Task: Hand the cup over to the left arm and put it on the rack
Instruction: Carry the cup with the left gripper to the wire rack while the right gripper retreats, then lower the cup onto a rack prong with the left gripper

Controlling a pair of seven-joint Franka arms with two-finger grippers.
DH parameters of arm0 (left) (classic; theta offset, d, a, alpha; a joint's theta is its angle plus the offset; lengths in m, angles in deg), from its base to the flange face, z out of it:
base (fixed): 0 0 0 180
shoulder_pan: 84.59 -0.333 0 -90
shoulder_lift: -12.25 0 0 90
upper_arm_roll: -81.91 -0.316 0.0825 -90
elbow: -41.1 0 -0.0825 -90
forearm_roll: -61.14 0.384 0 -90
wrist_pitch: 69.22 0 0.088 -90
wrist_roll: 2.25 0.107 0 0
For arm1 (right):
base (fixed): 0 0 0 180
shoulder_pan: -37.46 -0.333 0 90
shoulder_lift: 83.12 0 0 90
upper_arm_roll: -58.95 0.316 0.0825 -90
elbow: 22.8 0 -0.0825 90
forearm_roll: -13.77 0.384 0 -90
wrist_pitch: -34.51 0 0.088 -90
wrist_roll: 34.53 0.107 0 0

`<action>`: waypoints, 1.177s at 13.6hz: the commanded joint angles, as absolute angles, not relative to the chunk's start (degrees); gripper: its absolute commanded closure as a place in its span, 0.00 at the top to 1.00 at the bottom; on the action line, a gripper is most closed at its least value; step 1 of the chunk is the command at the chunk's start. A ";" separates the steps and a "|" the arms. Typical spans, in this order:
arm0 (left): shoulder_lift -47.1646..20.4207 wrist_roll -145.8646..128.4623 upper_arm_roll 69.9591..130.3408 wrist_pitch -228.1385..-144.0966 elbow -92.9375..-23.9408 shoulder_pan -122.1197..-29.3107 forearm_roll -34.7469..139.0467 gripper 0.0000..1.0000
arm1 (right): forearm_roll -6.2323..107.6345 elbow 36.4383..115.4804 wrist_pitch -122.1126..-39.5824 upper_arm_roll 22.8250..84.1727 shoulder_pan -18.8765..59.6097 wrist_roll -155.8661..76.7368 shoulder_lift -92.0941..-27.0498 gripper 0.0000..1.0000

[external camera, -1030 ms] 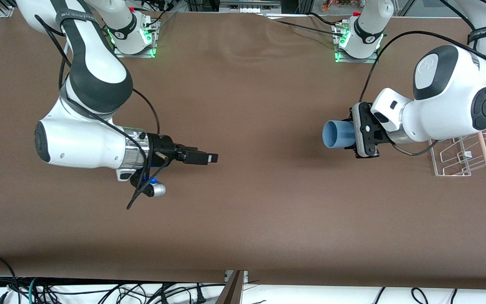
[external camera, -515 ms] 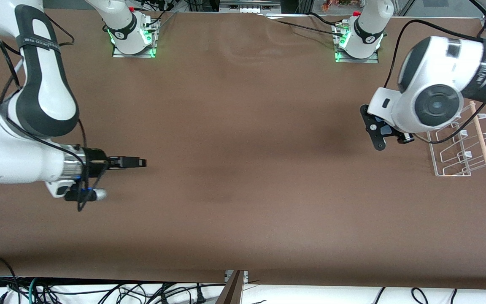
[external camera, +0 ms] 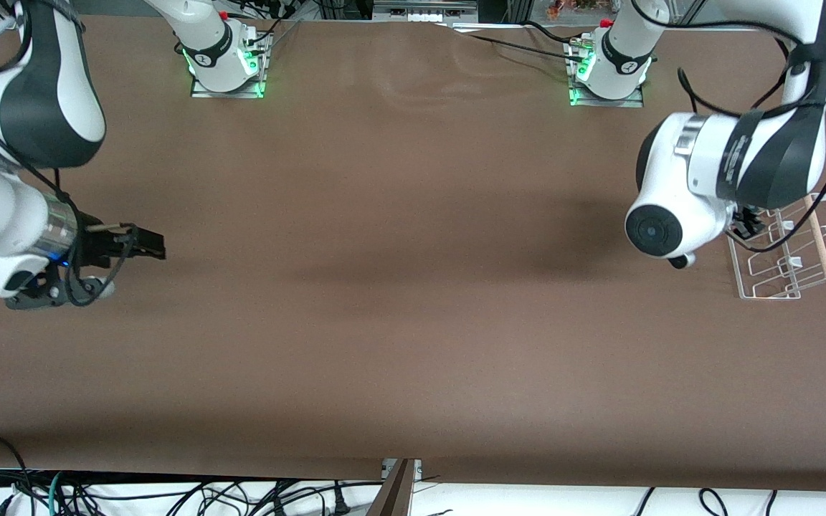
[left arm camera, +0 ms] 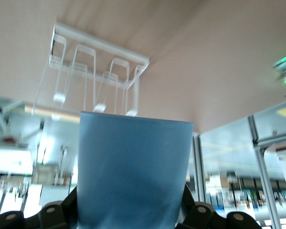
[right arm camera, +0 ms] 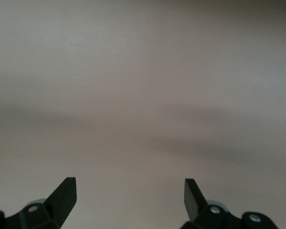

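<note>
The light-blue cup [left arm camera: 133,167] fills the left wrist view, held between the black fingers [left arm camera: 193,212] of my left gripper [left arm camera: 131,207], which is shut on it. In the front view the cup is hidden under the left arm [external camera: 700,193], whose wrist hangs over the edge of the white wire rack [external camera: 779,276]. The rack also shows in the left wrist view [left arm camera: 95,76], close past the cup's rim. My right gripper [external camera: 149,247] is open and empty over the table at the right arm's end; its fingertips [right arm camera: 66,191] stand wide apart over bare table.
The rack's pale wooden dowel [external camera: 819,247] runs along its side toward the table's edge at the left arm's end. The two arm bases [external camera: 226,64] stand at the table's back edge. Cables lie below the table's front edge.
The left arm has swung the cup from the open table to the rack, and the cup has gone out of sight in the front view. The right arm has drawn back toward its end.
</note>
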State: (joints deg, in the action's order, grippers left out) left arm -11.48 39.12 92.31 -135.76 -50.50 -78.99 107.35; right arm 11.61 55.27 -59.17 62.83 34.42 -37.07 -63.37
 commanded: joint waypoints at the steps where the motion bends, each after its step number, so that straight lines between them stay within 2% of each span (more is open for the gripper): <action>1: -13.23 38.53 92.63 -135.66 -53.99 -82.91 115.69 0.06 | 8.85 59.99 -59.01 62.90 35.79 -37.96 -72.03 1.00; 3: -13.59 38.44 92.64 -138.71 -59.24 -83.53 123.50 0.06 | 8.58 60.70 -57.09 62.82 35.97 -37.79 -74.76 1.00; 6: -10.17 37.92 92.64 -145.57 -67.70 -87.04 127.76 0.06 | 8.41 63.15 -54.27 62.82 36.15 -38.05 -76.70 1.00; 10: -9.99 34.42 92.72 -149.18 -73.50 -89.15 134.70 0.06 | 8.49 64.83 -53.47 63.52 36.59 -39.89 -78.55 1.00; 16: -9.20 31.86 92.72 -151.74 -76.15 -91.09 137.34 0.06 | 9.20 62.90 -52.77 63.43 36.32 -39.37 -77.50 1.00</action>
State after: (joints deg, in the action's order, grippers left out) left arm -11.88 32.85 92.14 -150.35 -73.47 -90.04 135.43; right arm 9.29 62.78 -53.52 62.69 35.73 -38.90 -76.55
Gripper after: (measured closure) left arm 0.220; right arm 0.000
